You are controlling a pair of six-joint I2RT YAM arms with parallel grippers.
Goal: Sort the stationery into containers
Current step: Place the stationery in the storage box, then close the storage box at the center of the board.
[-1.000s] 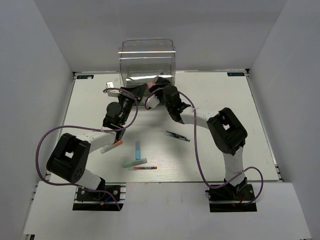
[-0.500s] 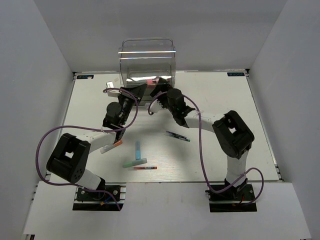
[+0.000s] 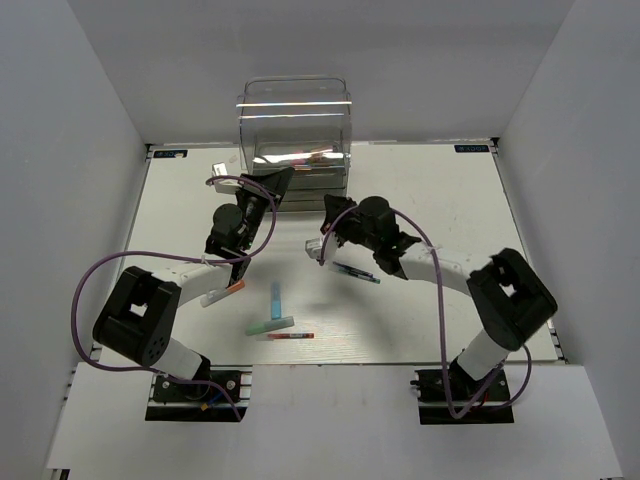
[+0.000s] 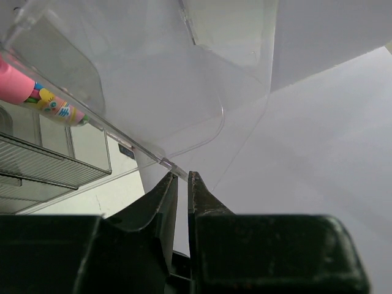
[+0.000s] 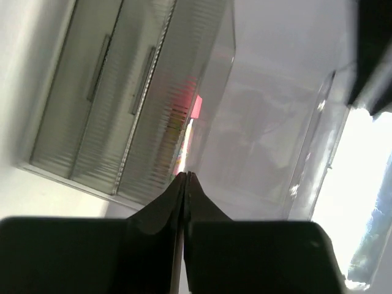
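Observation:
The containers are a tall clear box (image 3: 295,115) with shallow ribbed drawers (image 5: 104,98) under it. My left gripper (image 3: 283,178) is at the box's front and is shut on the thin edge of its clear flap (image 4: 176,170). A fat pink marker (image 4: 15,86) lies inside the box (image 4: 184,92). My right gripper (image 3: 333,208) hangs in front of the box, shut, with nothing between its fingers (image 5: 202,205). Loose on the table lie a white marker with an orange tip (image 3: 222,293), a light blue one (image 3: 275,299), a teal-green one (image 3: 270,325), a thin red pen (image 3: 290,336) and thin dark pens (image 3: 355,271).
Purple cables (image 3: 110,275) loop off both arms over the white table (image 3: 450,200). Grey walls close in the left, back and right sides. The right arm's elbow (image 3: 512,292) stands over the right half of the table.
My right gripper has pulled back from the box's opening toward the near right and closed. The pink marker now lies inside the box. The left gripper has not moved.

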